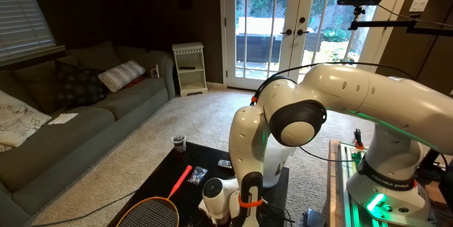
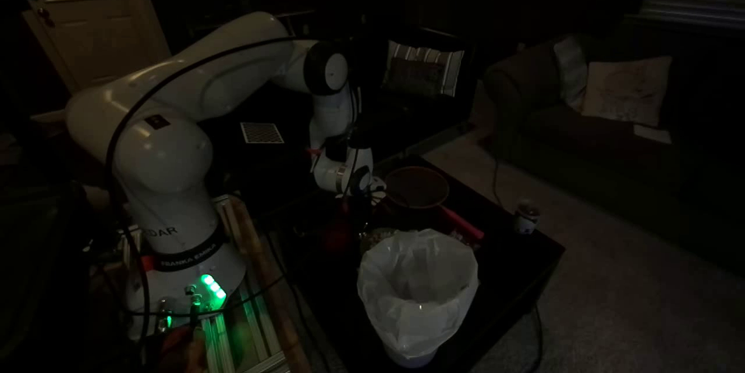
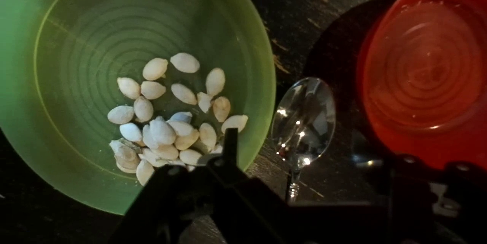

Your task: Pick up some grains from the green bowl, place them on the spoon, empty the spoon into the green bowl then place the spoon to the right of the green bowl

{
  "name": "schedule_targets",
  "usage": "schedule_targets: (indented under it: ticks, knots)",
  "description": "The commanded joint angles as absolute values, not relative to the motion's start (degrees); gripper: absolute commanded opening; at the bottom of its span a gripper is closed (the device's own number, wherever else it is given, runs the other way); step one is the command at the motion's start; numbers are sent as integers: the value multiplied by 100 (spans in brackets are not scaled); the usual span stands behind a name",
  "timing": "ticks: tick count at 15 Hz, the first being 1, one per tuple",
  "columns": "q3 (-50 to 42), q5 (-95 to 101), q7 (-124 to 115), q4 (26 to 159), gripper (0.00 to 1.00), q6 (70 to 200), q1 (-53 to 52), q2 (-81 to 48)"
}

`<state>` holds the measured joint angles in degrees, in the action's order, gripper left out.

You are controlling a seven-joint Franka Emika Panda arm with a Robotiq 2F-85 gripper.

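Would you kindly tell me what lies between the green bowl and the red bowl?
The wrist view shows a spoon between them, closer to the green bowl than to the red bowl, with dark tabletop beneath.

On the dark table [image 1: 162, 181] I see: orange-and-red racket [image 1: 155, 211]; small packet [image 1: 198, 175] just beside its handle [image 1: 181, 180]; remote [image 1: 225, 164] near that; cup [image 1: 179, 144] at a corner; white-lined bin [image 2: 414, 303], upright; red bowl [image 3: 430, 69]. Past the table: gray-green sofa [image 1: 136, 97], cushions [image 1: 122, 75] on it, white sheet [image 1: 63, 118] too; white shelf unit [image 1: 191, 58], small dark object [image 1: 187, 67] inside; glass doors [image 1: 260, 25], pale carpet [image 1: 198, 113].
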<state>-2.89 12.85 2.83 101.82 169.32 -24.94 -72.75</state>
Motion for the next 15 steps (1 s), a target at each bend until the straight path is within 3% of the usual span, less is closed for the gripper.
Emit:
schedule_targets:
  ticks: [1,15]
  knots:
    - [-700,1255,-97,10294,100,16949,-2752,-7166]
    - [-813,1139,-456,9770,100,16967,-2426,-7668]
